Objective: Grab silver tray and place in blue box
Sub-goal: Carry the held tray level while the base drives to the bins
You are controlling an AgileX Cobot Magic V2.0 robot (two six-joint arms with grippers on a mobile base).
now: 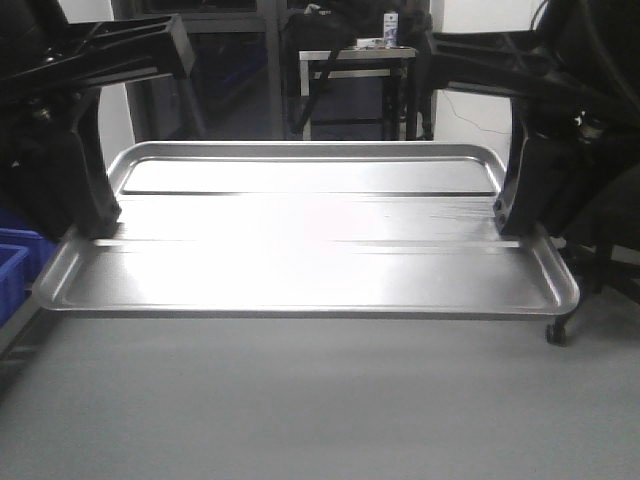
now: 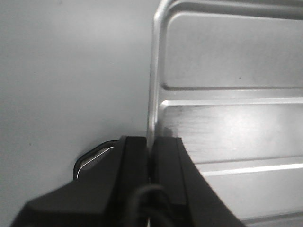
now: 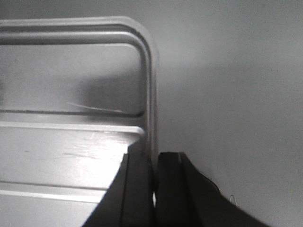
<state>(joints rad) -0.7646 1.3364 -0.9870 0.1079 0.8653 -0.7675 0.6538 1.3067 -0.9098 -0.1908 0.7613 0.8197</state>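
The silver tray is held level between my two arms over the grey surface, its recessed panel and long ridges facing up. My left gripper is shut on the tray's left rim; in the left wrist view the gripper pinches the rim of the tray. My right gripper is shut on the right rim; in the right wrist view the gripper clamps the rim of the tray. A part of the blue box shows at the far left, below the tray's left end.
The grey floor fills the foreground. Behind stand a small table with a bottle and a dark bag. A caster wheel shows under the tray's right corner. A metal loop lies beside my left fingers.
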